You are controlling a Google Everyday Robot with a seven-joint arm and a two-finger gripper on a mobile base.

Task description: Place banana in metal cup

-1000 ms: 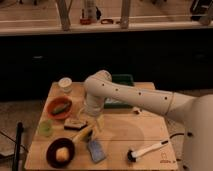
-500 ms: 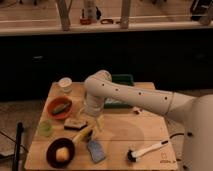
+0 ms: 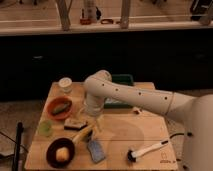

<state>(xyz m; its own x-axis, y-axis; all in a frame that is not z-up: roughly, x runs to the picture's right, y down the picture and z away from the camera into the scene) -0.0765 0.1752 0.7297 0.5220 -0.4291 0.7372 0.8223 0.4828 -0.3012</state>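
The yellow banana (image 3: 83, 135) lies on the wooden table (image 3: 150, 127), between the dark bowl and a blue sponge. The pale metal cup (image 3: 65, 85) stands upright at the table's back left corner. My gripper (image 3: 93, 121) hangs at the end of the white arm (image 3: 135, 97), pointing down just above and to the right of the banana's upper end. I cannot tell whether it touches the banana.
An orange bowl (image 3: 59, 107) holds a grey-green elongated thing. A translucent green cup (image 3: 45, 128) stands at the left edge. A dark bowl (image 3: 52, 146) holds a round yellow lump. Also here are a brown block (image 3: 75, 123), a blue sponge (image 3: 95, 150), a white brush (image 3: 147, 149) and a green tray (image 3: 121, 80).
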